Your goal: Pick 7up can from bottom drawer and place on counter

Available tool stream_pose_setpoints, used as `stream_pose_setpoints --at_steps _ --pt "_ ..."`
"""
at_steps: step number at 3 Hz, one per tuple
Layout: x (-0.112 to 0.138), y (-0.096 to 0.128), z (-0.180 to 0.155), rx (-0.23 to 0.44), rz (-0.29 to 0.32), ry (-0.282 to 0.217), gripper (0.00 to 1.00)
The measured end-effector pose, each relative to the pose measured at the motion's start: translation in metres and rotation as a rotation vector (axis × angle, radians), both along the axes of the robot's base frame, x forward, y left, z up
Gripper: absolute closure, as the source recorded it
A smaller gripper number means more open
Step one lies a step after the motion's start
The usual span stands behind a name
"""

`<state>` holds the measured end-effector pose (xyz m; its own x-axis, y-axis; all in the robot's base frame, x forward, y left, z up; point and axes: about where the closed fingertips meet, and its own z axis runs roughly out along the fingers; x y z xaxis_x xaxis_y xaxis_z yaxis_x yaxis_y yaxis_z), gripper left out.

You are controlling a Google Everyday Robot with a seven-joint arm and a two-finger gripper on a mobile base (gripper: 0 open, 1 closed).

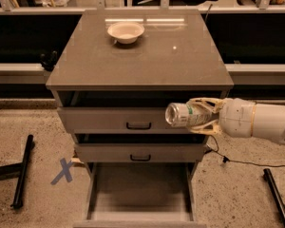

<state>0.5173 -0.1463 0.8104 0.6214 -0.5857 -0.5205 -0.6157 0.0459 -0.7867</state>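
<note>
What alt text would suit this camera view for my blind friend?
The robot's gripper holds a 7up can sideways in front of the top drawer, below the counter. The bottom drawer stands open; a white bowl sits on the counter.

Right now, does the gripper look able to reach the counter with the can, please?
Probably yes: the gripper, shut on the 7up can, hangs below the counter edge, and the bowl sits far back, out of its way.

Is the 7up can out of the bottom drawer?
Out: the tool grips the 7up can sideways at top drawer height, above the open bottom drawer.
</note>
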Motion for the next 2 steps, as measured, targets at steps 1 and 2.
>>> stream_pose_setpoints --at_steps 1,2 --pt "0.0 0.0 0.0 0.0 0.0 0.0 1.0" --pt "0.013 -0.003 0.017 -0.009 -0.022 -0.006 1.0"
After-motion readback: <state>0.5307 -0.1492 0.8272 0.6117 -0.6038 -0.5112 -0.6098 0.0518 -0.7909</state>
